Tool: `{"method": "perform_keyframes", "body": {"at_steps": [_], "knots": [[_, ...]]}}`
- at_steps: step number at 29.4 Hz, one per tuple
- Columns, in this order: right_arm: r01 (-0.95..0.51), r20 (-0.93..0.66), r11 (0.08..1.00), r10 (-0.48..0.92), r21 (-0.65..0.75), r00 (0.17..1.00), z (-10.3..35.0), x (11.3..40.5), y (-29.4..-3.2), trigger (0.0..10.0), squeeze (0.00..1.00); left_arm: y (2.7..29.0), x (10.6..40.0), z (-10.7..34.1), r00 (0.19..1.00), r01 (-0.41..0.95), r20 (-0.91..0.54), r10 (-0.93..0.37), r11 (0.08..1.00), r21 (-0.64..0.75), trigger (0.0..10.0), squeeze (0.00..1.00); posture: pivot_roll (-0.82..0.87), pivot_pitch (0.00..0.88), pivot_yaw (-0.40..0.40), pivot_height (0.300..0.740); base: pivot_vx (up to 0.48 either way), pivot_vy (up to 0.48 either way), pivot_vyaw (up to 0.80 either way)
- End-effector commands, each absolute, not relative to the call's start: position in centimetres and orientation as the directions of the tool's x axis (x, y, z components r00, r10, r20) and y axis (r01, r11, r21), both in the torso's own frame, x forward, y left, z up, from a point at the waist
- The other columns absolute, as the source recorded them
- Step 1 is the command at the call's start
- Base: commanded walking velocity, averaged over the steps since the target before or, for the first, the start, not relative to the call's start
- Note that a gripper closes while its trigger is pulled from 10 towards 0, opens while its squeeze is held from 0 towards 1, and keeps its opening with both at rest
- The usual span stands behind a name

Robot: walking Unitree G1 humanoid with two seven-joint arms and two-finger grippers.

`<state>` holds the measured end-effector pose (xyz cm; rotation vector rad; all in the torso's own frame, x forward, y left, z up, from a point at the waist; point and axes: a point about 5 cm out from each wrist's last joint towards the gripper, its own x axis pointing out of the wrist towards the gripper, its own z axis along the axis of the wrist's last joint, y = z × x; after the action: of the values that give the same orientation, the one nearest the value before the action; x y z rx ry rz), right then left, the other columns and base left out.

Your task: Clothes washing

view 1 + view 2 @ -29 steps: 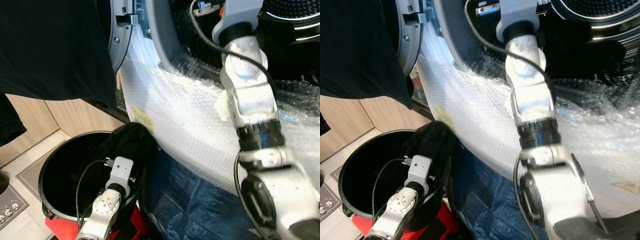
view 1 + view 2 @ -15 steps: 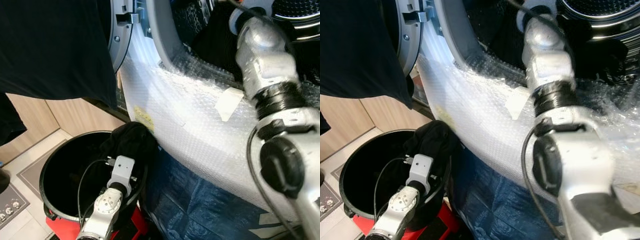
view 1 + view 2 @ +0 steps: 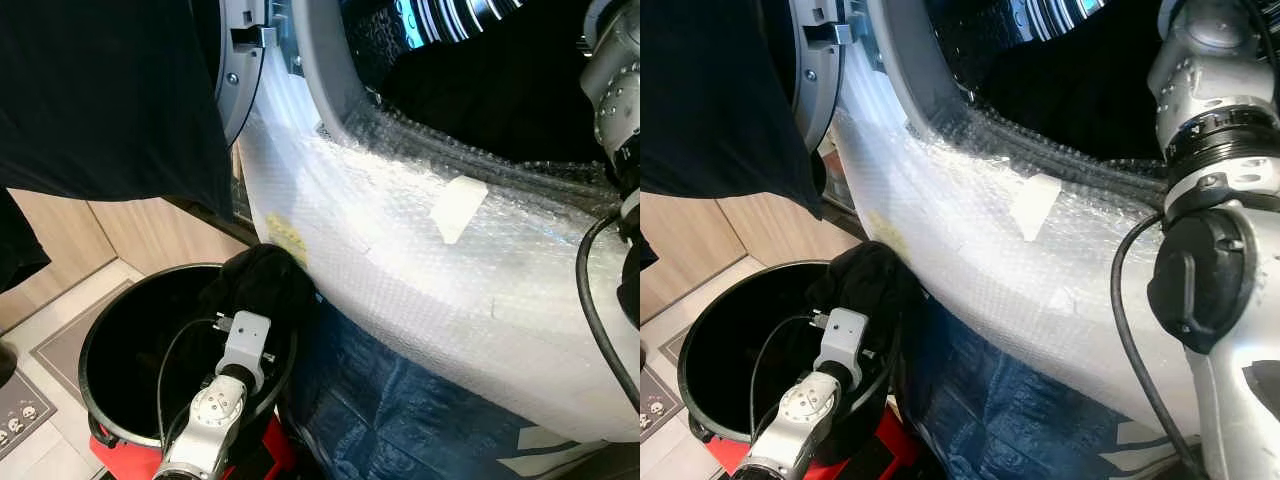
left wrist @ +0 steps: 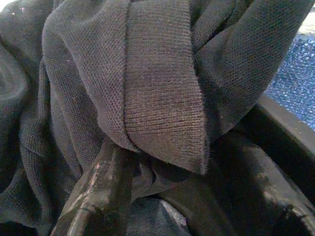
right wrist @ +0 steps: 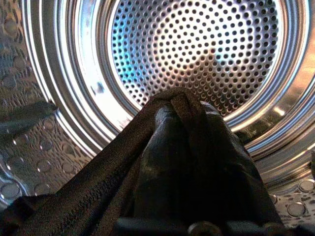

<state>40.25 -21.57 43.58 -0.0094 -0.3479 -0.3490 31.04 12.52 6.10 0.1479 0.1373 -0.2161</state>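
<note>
A black bucket [image 3: 100, 345] stands on the floor below the washer's bubble-wrapped opening [image 3: 420, 210]. A dark knit garment [image 3: 262, 285] hangs over the bucket's far rim. My left gripper [image 4: 167, 167] is pushed into it, fingers [image 4: 101, 189] apart and the cloth [image 4: 157, 83] draped over them. My right arm [image 3: 1210, 200] reaches into the washer at the right. There my right gripper [image 5: 182, 128] is shut on a black zip garment [image 5: 98, 191] in front of the perforated steel drum [image 5: 197, 44]. More black cloth [image 3: 500, 100] lies in the opening.
The washer door [image 3: 240, 80] stands open at the upper left, with a large dark cloth [image 3: 100, 90] hanging before it. A blue sheet [image 3: 400, 420] covers the floor under the washer. A red base [image 3: 275, 450] lies by the bucket. Wooden panelling [image 3: 150, 235] is behind.
My right arm has swung from the middle of the washer opening to the right edge, its gripper going deeper into the drum. The left arm has stayed in the bucket.
</note>
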Motion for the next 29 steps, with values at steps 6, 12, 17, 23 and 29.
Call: {"method": "perform_keyframes", "body": {"at_steps": [6,12,17,23,29], "knots": [[0.241,0.278,0.971,-0.232,0.004,0.932,42.3,41.2,-19.0,10.0,0.00,11.7,30.8,5.4,0.954,0.261,-0.186,-0.235,0.956,0.132,10.0,0.00,0.02,0.089,-0.047,0.740,0.000,0.000,0.00],[0.177,0.272,0.984,-0.168,-0.011,0.948,42.1,41.4,-17.5,10.0,1.00,11.7,30.8,5.4,0.952,0.266,-0.191,-0.238,0.955,0.134,10.0,0.00,0.01,0.088,-0.043,0.740,0.000,0.000,0.00],[0.142,0.272,0.990,-0.131,-0.022,0.953,42.1,41.5,-16.8,10.0,1.00,11.6,30.9,5.4,0.950,0.274,-0.192,-0.246,0.952,0.136,10.0,0.00,0.01,0.079,-0.036,0.740,0.000,0.000,0.00],[0.134,0.291,0.990,-0.117,-0.039,0.950,42.4,41.4,-16.7,10.0,1.00,11.8,31.0,5.5,0.950,0.275,-0.189,-0.246,0.951,0.143,10.0,0.00,0.01,0.066,-0.033,0.740,0.000,0.000,0.00],[0.121,0.286,0.991,-0.098,-0.062,0.953,42.4,41.4,-16.4,10.0,1.00,11.8,31.1,5.5,0.950,0.278,-0.188,-0.250,0.950,0.145,10.0,0.00,0.01,0.055,-0.028,0.740,0.000,0.000,0.00]]}}
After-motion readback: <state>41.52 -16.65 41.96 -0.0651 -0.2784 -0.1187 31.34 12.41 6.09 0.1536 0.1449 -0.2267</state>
